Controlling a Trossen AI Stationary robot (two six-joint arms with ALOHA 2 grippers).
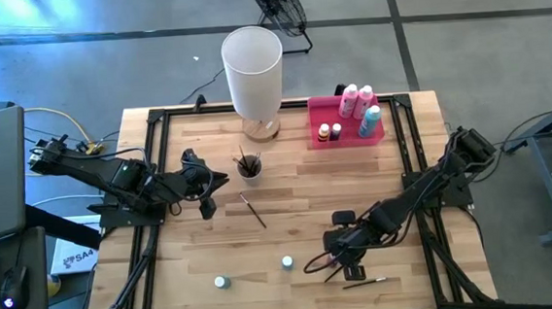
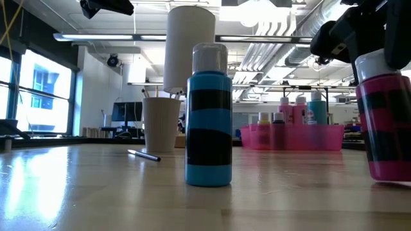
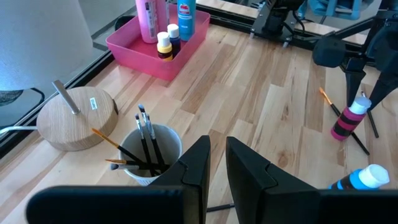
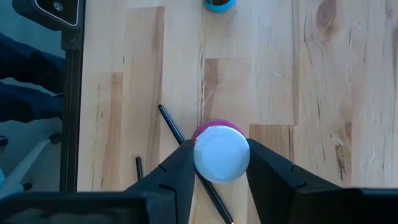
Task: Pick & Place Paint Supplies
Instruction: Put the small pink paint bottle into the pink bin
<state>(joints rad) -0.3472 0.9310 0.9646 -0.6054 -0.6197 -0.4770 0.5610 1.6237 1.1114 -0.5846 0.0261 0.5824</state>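
A pink paint bottle (image 2: 385, 128) with a white cap sits between my right gripper's (image 4: 221, 149) fingers near the table's near right part (image 1: 347, 262). It is tilted (image 3: 345, 121). A dark-handled brush (image 4: 171, 124) lies on the wood beneath it. Two teal bottles (image 1: 287, 262) (image 1: 222, 282) stand on the near part of the table. One loose brush (image 1: 253, 211) lies mid-table, another (image 1: 363, 283) near the near edge. My left gripper (image 3: 217, 146) hovers to the left of a cup of brushes (image 3: 155, 146), open by a narrow gap and holding nothing. My right gripper pinches the pink bottle's white cap (image 4: 221, 154) between its two fingers, one on either side. The fingers come from above, pointing down. The bottle hangs tilted below them; whether its base touches the table I cannot tell.
The pink tray (image 1: 343, 138) at the far right holds several bottles. The tall white cylinder (image 1: 252, 68) stands on a round wooden base at the far edge, just behind the cup (image 1: 249, 166). Black frame rails run along the table's edges.
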